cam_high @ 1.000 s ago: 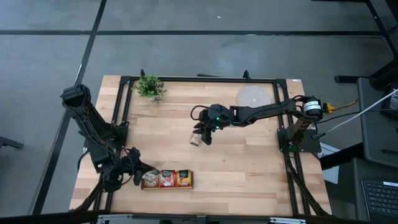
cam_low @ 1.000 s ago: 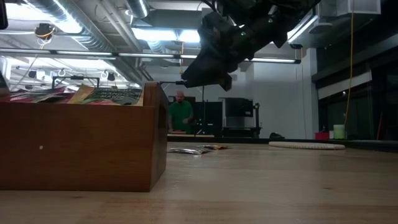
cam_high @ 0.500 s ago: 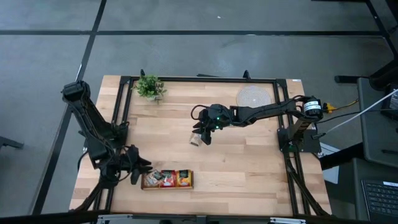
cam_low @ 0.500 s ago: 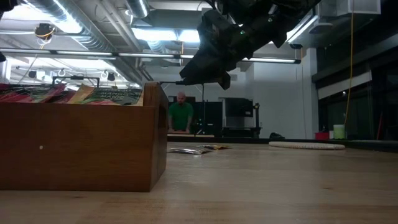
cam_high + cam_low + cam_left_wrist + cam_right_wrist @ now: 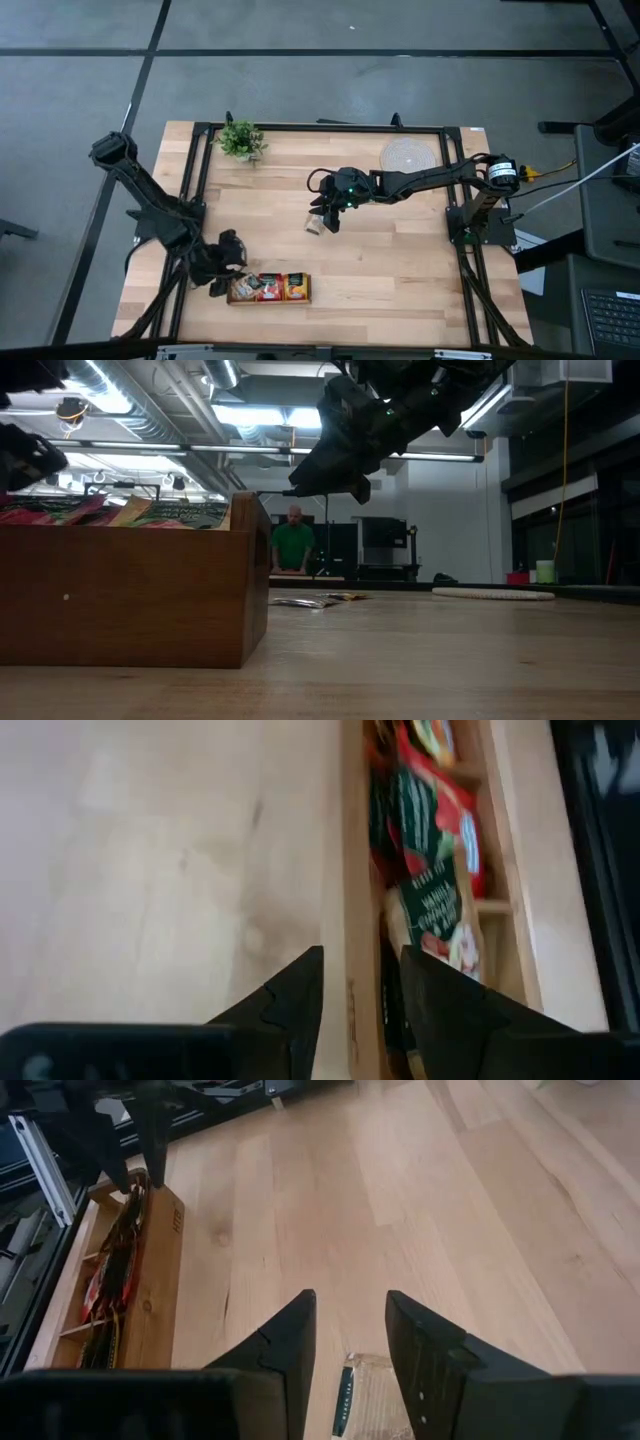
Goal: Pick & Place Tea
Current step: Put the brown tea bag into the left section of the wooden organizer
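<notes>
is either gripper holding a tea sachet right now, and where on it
No. The left gripper is open and empty at the end of the wooden tray. The right gripper is open and empty above a tea sachet lying on the table.

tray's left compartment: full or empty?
Full. Sachets fill the tray; left wrist view shows them in the end compartment below the left end effector.

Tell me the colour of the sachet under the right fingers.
Tan sachet with a dark label; the high view shows it best, lying on the table below the right gripper.
</notes>
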